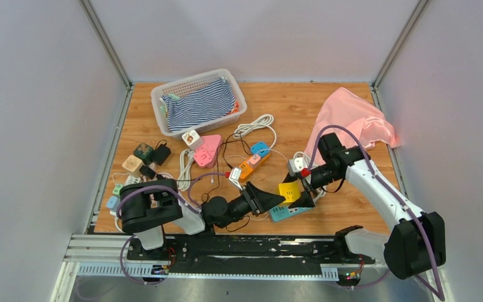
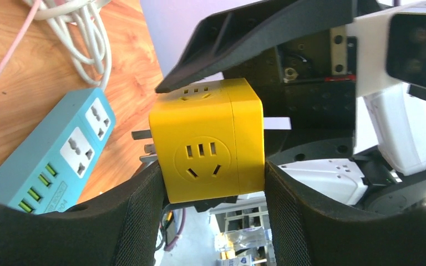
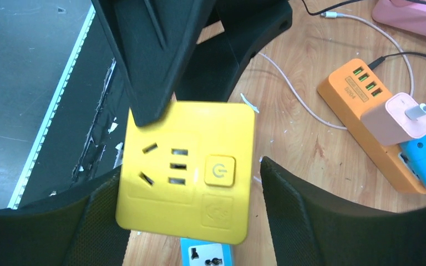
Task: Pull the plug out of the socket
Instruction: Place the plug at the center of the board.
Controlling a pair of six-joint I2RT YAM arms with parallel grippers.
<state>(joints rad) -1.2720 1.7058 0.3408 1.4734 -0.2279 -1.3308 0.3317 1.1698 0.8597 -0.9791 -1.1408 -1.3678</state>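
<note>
**Two robot arms meet over a teal power strip.** The teal power strip [image 1: 287, 213] lies on a wooden table [image 1: 302, 107]. Far to its left sits a huddle of small adapters [image 1: 139, 157]. Up and to the left of the strip, a white basket [image 1: 163, 94] holds a striped cloth [image 1: 200, 104].

Nearer, just left of and beyond the strip, an orange power strip [image 1: 253, 165] carries a pink charger [image 3: 396, 119]. Loose white cables [image 1: 255, 124] crowd that side.

The left gripper [image 2: 211, 166] reaches in from the strip's left, its fingers clamped on opposite faces of the yellow cube plug [image 1: 290, 190]. The cube is held well above the strip, its prongs [image 2: 141, 136] bare and clear of the sockets.

The right gripper [image 3: 188, 177], coming from the strip's right, brackets the same cube with its jaws parted. A sliver of gap shows beside one finger.

Beyond the strip to the right, a pink cloth [image 1: 352, 119] lies heaped.
</note>
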